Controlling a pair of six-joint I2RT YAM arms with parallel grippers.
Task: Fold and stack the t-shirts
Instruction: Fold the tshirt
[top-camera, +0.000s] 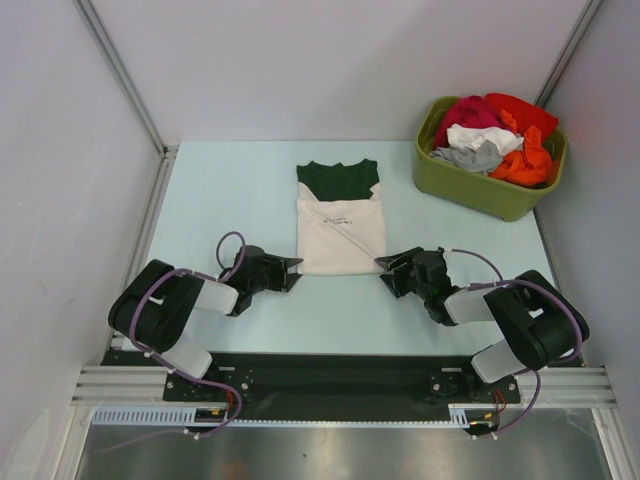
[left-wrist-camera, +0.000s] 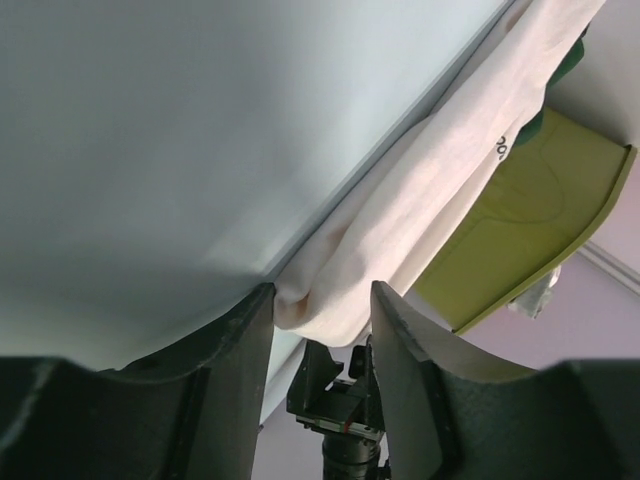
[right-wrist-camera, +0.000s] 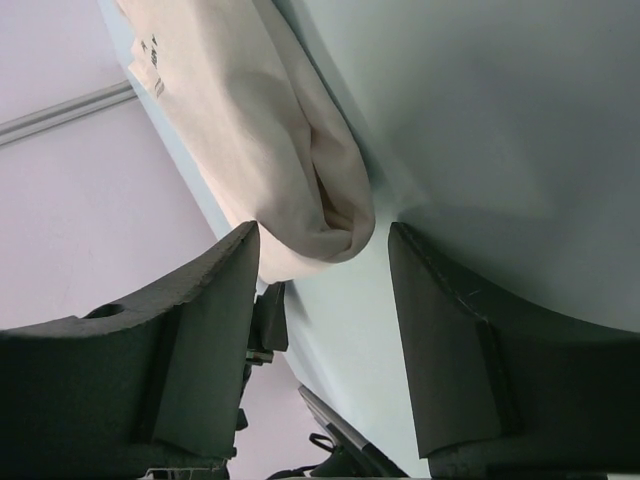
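Setting: a robotics lab test cell, not a home or a shop.
Enclosure: plain white panels (top-camera: 300, 60) wall in the bench on three sides, held by bare aluminium frame posts (top-camera: 120, 70).
Bench: a pale blue-green tabletop (top-camera: 230, 200), fronted by an aluminium rail (top-camera: 130, 383) and a black mounting plate (top-camera: 340, 372).
Machines: two black-and-grey robot arms, left (top-camera: 175, 305) and right (top-camera: 520, 320), stand on that plate, with purple cables (top-camera: 232, 245) looped along them.
Props: an olive-green plastic tub (top-camera: 470, 190) heaped with red, white, grey and orange clothing.
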